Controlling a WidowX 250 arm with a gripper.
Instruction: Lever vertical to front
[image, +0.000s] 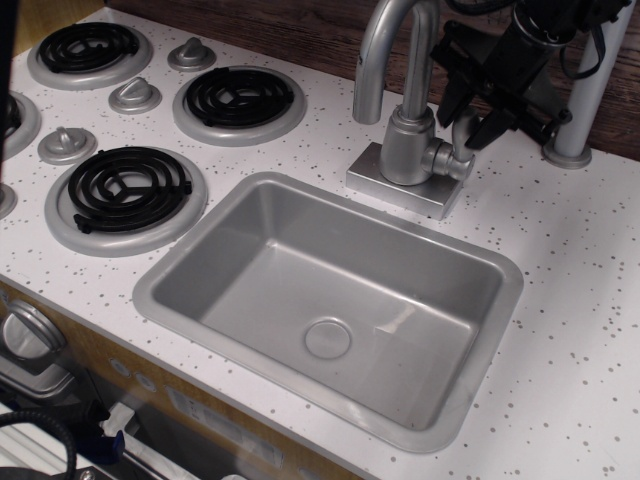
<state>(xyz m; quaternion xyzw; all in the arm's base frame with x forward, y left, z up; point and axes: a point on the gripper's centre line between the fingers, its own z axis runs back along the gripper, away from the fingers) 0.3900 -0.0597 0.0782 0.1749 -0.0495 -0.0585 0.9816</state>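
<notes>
- White speckled countertop (580, 300) fills the frame, with a grey sink (200, 235) at centre and black burners at upper left.
- At upper right, the black gripper (468, 118) straddles the lever (463, 128), one finger on each side of it.
- Whether the fingers actually press on it, I cannot tell.
- Its knuckle joins the faucet body (408, 145), just left.

Lever (462, 135) — small, slim faucet handle in matte silver-grey; a short bar joined to a stubby cylindrical knuckle that projects sideways from the faucet body. Pose: bar rises roughly upright from the knuckle. Position: directly beneath the black gripper (466, 112), its upper part between the two fingers and largely hidden by them — only the lower bar and knuckle show clearly.
</notes>
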